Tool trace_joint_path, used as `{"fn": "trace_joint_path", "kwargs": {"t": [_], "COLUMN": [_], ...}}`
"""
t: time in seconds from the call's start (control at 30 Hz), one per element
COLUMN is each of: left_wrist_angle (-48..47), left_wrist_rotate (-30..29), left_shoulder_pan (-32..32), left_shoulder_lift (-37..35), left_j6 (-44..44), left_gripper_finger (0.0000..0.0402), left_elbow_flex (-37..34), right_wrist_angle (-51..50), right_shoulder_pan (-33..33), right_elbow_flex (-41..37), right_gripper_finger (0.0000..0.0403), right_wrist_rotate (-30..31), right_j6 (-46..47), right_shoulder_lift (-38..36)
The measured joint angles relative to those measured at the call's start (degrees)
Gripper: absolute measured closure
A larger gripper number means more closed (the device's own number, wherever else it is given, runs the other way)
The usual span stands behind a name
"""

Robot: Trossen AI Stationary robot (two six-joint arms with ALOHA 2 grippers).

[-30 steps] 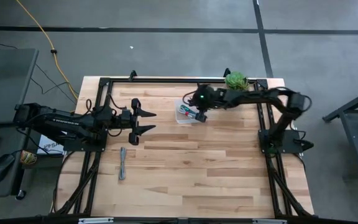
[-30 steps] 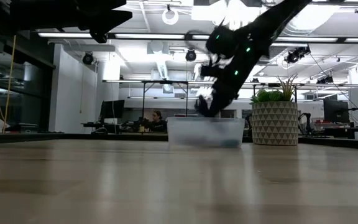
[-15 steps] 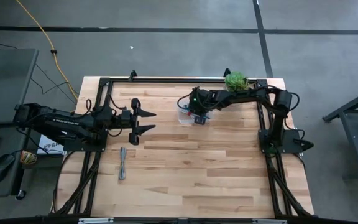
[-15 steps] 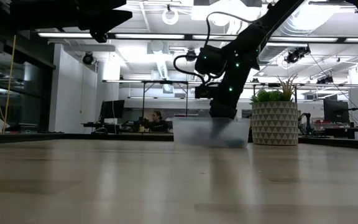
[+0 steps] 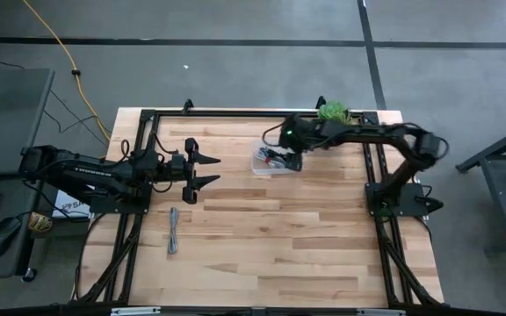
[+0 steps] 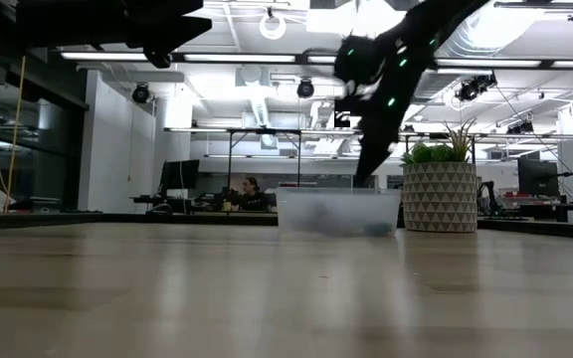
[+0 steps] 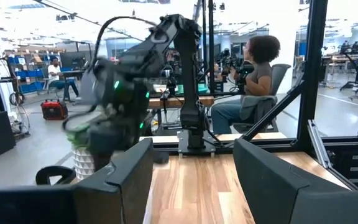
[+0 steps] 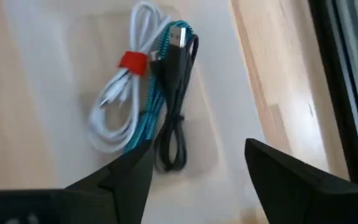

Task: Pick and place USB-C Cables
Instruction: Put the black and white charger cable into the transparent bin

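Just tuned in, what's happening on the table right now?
The right gripper hangs open and empty above the clear bin, which holds a white cable, a teal cable and a black cable. One grey cable lies on the table near the left arm, whose gripper waits open.

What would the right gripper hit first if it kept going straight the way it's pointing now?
Most likely the cables in the clear bin. The right gripper, fingers open and empty, points down at the black cable, with the teal cable and white cable just beside it. Depth is unclear.
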Motion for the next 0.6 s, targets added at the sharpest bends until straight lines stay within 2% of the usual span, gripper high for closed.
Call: {"fn": "trace_joint_path", "kwargs": {"t": [0.13,0.23,0.37,0.47,0.6], "left_wrist_angle": [-0.4,-0.8,-0.7,-0.6,-0.8], "left_wrist_rotate": [0.0,0.0,0.0,0.0,0.0], "left_shoulder_pan": [0.0,0.0,0.0,0.0,0.0], "left_shoulder_lift": [0.0,0.0,0.0,0.0,0.0], "left_j6": [-0.2,-0.5,-0.5,-0.5,-1.2], "left_gripper_finger": [0.02,0.02,0.02,0.02,0.02], "left_elbow_flex": [0.0,0.0,0.0,0.0,0.0], "right_wrist_angle": [3.5,13.6,39.7,59.5,75.3], "right_shoulder_pan": [0.3,1.6,4.5,6.9,9.7], "right_elbow_flex": [-7.9,-18.3,-33.2,-41.9,-47.6], "right_gripper_finger": [0.0152,0.0152,0.0152,0.0152,0.0152], "right_wrist_rotate": [-7.1,-10.9,-14.1,-14.7,-12.9], "right_j6": [3.8,7.0,12.2,13.4,12.4], "right_shoulder_lift": [-9.9,-19.0,-29.6,-34.1,-36.6]}}
